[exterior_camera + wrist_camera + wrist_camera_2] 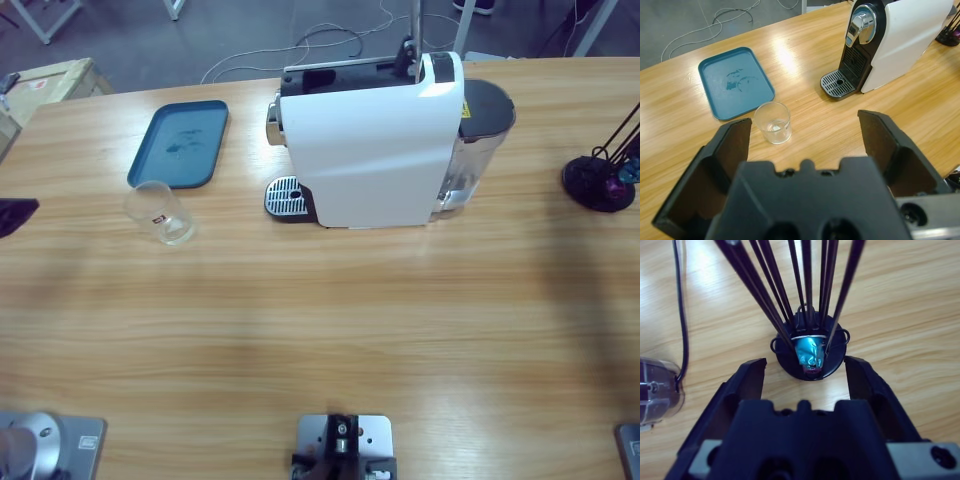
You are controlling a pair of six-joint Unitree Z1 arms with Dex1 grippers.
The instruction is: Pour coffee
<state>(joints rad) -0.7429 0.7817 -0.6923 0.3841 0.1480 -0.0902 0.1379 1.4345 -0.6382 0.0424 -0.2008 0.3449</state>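
A white coffee machine [370,150] stands at the table's far middle, its drip grate [285,197] facing left. An empty clear glass [160,212] stands left of it on the wood, apart from the grate. In the left wrist view my left gripper [805,120] hangs open above the table, with the glass [772,122] just beyond its jaws and the machine [890,40] farther off to the right. My right gripper [805,361] is open, its jaws either side of a black wire capsule stand [810,355] with a blue capsule [807,351] at its base. Only a fingertip of my left gripper shows in the high view, at the left edge.
A blue tray [180,143] lies behind the glass at the far left. The capsule stand [600,180] sits at the right edge. The machine's clear water tank [470,170] faces right, and a black cable [680,310] runs beside it.
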